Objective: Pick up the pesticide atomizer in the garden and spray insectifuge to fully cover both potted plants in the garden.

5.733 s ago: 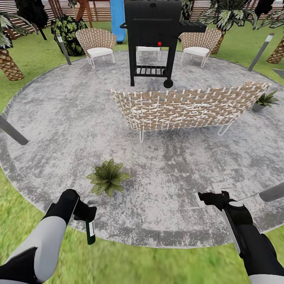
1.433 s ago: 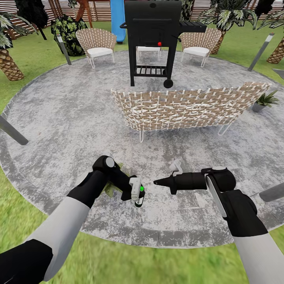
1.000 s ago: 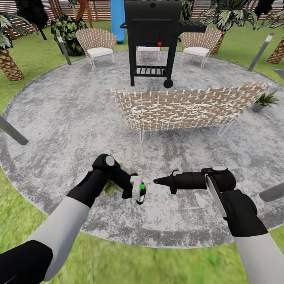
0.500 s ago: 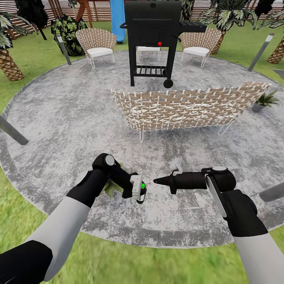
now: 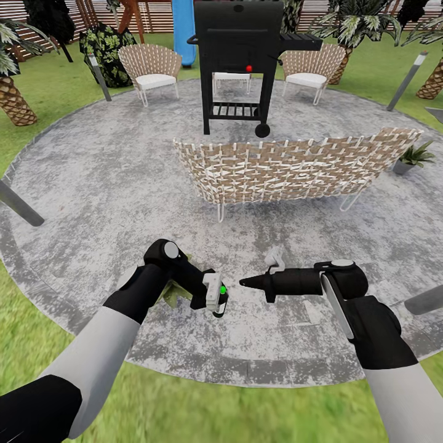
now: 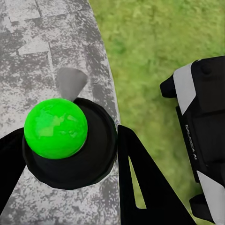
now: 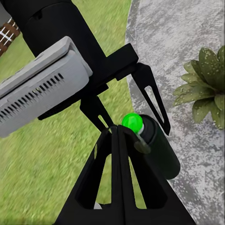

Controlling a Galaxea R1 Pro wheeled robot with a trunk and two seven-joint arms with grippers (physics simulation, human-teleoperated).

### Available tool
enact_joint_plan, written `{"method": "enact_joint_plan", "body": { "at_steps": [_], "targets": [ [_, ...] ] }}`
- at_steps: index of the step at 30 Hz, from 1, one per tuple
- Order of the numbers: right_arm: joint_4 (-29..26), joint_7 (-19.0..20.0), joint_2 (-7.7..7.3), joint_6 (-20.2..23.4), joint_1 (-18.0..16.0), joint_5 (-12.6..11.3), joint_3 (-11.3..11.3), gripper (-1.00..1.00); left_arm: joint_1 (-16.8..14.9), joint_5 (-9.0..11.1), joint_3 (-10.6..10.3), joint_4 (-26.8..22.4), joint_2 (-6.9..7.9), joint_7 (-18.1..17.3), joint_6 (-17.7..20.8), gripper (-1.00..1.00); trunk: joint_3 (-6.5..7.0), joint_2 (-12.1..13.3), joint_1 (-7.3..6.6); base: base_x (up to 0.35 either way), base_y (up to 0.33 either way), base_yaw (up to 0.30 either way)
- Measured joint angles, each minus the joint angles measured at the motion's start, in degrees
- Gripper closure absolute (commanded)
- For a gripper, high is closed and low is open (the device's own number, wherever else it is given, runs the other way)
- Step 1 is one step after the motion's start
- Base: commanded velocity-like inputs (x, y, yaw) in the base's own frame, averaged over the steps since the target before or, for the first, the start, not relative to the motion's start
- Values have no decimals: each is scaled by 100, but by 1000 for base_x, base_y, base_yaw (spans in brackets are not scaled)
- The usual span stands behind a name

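your left gripper [image 5: 216, 303] is clamped around the pesticide atomizer [image 5: 219, 307], holding it above the round stone patio [image 5: 92, 184] in front of you. in the left wrist view the bottle [image 6: 70, 145] sits between the two black fingers [image 6: 145, 187], seen end-on, with a bright green ball [image 6: 56, 127] on its top. the right wrist view shows the same dark bottle [image 7: 159, 145] pinched between the left gripper's fingers [image 7: 152, 96], green ball [image 7: 132, 122] uppermost.

your right gripper [image 5: 249, 283] reaches in from the other side, its tips brought together to a narrow point just beside the atomizer's top. in the right wrist view its fingers [image 7: 117, 187] lie pressed against each other with nothing between them, their tip right at the green ball; you cannot tell whether it touches.

one potted plant [image 5: 175, 292] sits on the patio directly under your left forearm, mostly hidden by it; its speckled leaves [image 7: 201, 89] show in the right wrist view, near the patio's edge beside the lawn [image 5: 184, 412]. the second potted plant [image 5: 413, 157] stands well apart, at the far right end of the wicker bench [image 5: 289, 169]. beyond the bench stands the black grill [image 5: 237, 61], with wicker chairs [image 5: 151, 71] to either side.
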Motion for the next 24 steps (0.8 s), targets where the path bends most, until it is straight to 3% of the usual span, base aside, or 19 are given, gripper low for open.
{"method": "enact_joint_plan", "body": {
  "at_steps": [1, 4, 6, 17, 21, 24],
  "targets": [
    [6, -6, 0, -1, 0, 55, 5, 100, 0, 0, -3, 0, 0, 0, 0, 100, 0, 0, 0, 0, 0, 0],
    [29, -41, -2, 10, 1, 508, 12, 100, 0, 1, -9, -3, 0, 0, 0, 100, 0, 0, 0, 0, 0, 0],
    [32, -47, -3, 12, 1, 651, 12, 100, 0, 1, -11, -7, 0, 0, 0, 100, 0, 0, 0, 0, 0, 0],
    [33, -53, 47, 17, 1, 694, 14, 100, 9, 1, -25, -5, -37, 0, 5, 100, 0, 0, 0, 0, 0, 0],
    [33, -54, 58, 22, 1, 698, 21, 100, 9, 0, -338, -1, -100, 0, 8, 100, 0, 0, 0, 0, 0, 0],
    [33, -54, 59, 19, 1, 698, 22, 100, 9, 0, -446, 0, -105, 0, 9, 100, 0, 0, 0, 0, 0, 0]
  ]
}}
